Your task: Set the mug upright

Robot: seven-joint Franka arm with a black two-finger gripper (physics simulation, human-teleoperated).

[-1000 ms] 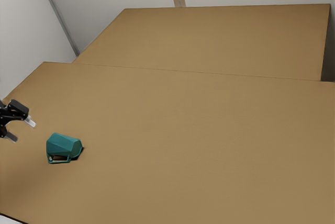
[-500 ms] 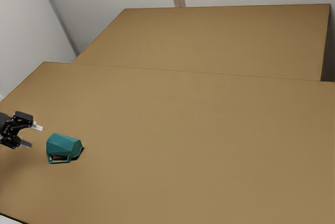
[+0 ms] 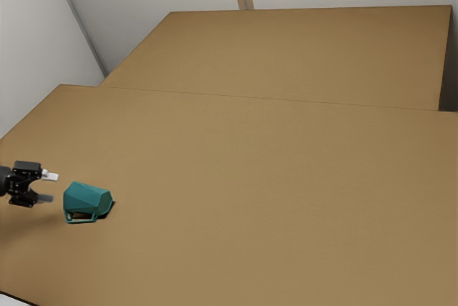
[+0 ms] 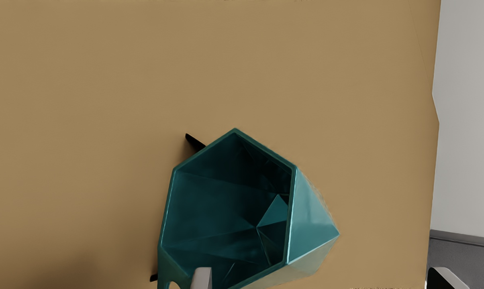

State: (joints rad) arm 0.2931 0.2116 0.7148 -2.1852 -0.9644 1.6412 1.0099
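In the exterior view, a teal, faceted mug (image 3: 88,198) is lying on its side on a brown table (image 3: 250,177), near the exterior view's left edge. Its long axis is running roughly from the exterior view's left to its right, with the wider end facing left, toward the arm, and the narrower base end pointing right. The handle (image 3: 81,221) is sitting low, on the side toward the camera. Black fingers (image 3: 50,176) with pale tips are reaching in from the left; they are standing apart, holding nothing, with a small gap between them and the mug. In the wrist view, the mug's six-cornered rim (image 4: 291,216) is facing the hand, so one is looking into the hollow inside. One fingertip is overlapping the rim near the handle, while the other is standing well out to the far side, past the mug. The mug is not standing upright, so the step in hand is probably lining up for a grasp. The next move is likely calling for easing forward around the mug or its wall, closing, then turning its mouth upward.
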